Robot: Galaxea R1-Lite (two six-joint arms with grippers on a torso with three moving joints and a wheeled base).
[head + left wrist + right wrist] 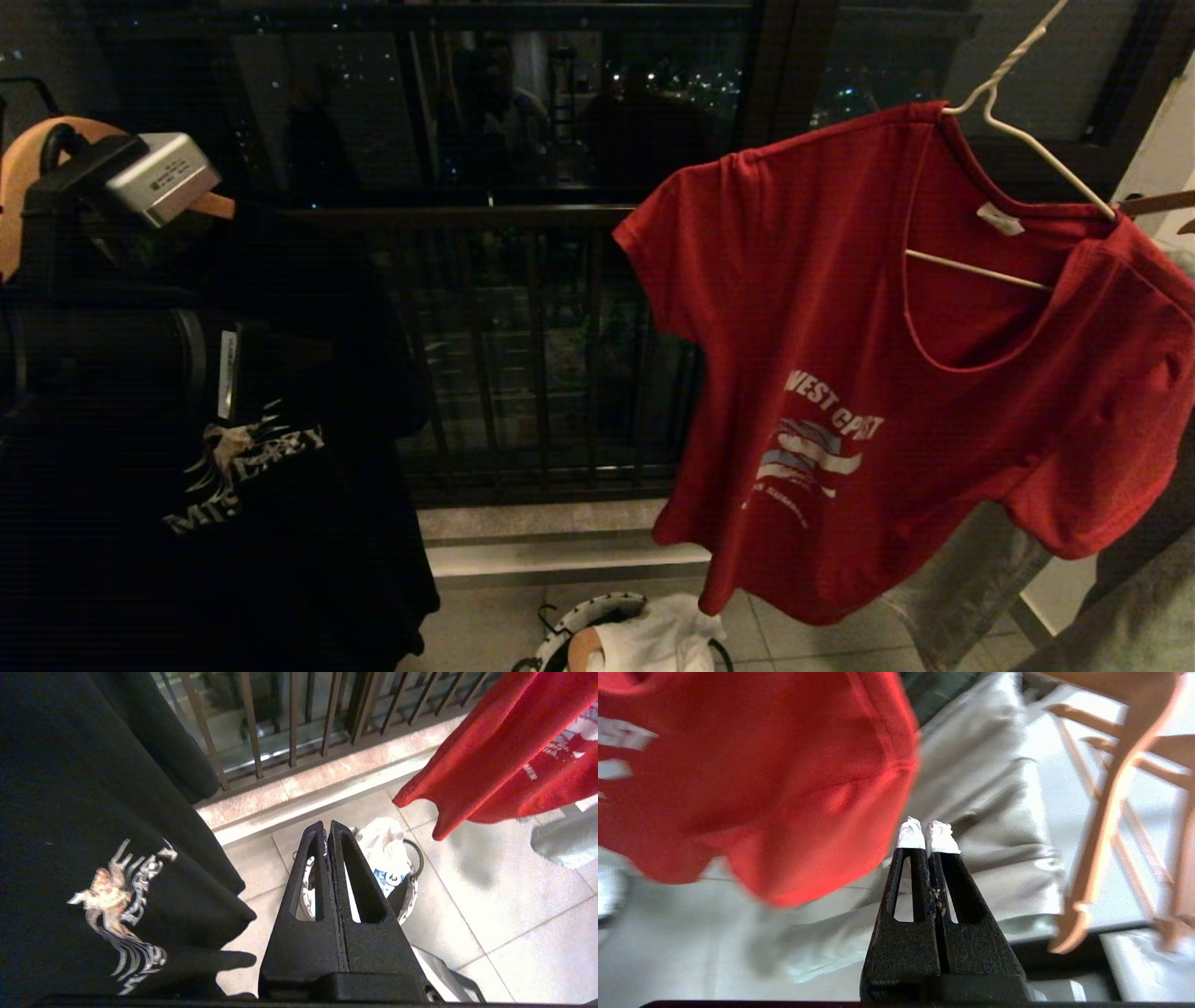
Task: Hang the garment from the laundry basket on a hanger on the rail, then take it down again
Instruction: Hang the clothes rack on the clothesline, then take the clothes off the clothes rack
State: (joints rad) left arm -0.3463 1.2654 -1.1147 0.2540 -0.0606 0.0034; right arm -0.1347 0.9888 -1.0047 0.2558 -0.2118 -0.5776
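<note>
The garment (840, 308), a red T-shirt with white "WEST COAST" lettering, hangs tilted on the thin white wire hanger (1018, 140) at the right of the head view. The hanger's hook runs out of the top of the picture and the rail is out of view. The laundry basket (569, 621) stands on the floor tiles below. My left gripper (327, 828) is shut and empty, pointing down over the basket (411, 896), with the garment's hem (490, 756) off to one side. My right gripper (928, 833), white-tipped, is shut and empty beside the garment's lower edge (761, 779), apart from it.
A black printed T-shirt (233, 467) hangs at the left, close against my left arm. A white cloth (653, 639) lies in the basket. Dark balcony railing (523, 355) stands behind. Grey fabric (994, 812) and tan wooden hangers (1111, 812) are near my right gripper.
</note>
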